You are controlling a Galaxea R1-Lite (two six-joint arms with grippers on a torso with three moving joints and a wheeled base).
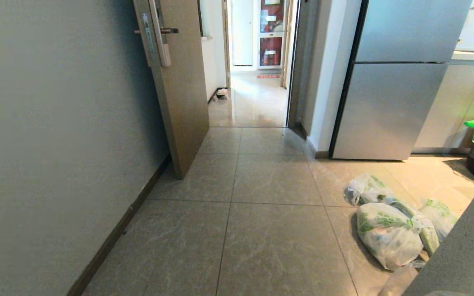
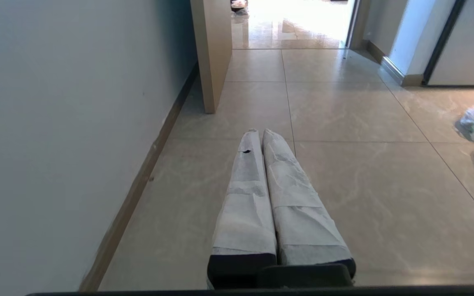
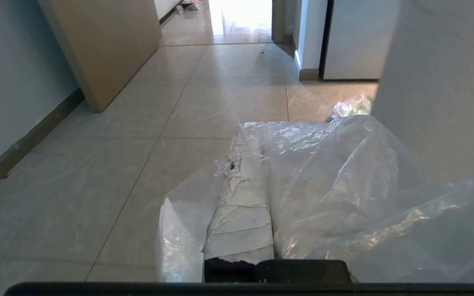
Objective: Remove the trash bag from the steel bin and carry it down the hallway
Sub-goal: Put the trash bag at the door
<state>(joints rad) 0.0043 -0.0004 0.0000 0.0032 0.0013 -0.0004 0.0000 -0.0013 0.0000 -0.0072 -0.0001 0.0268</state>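
Our right gripper (image 3: 257, 164), wrapped in cracked white tape, is clenched on the trash bag (image 3: 335, 185), thin wrinkled clear film draped over it. Our left gripper (image 2: 260, 135) is clenched on nothing. Beyond the one wooden door (image 1: 179, 94) lies the glossy hallway (image 1: 253, 102); three crinkly green-printed bags (image 1: 389, 230) sit right of the door.

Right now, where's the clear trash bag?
In the right wrist view, the trash bag is pinched in the right gripper, draped over its fingers, above the grey floor tiles near a white wall corner.
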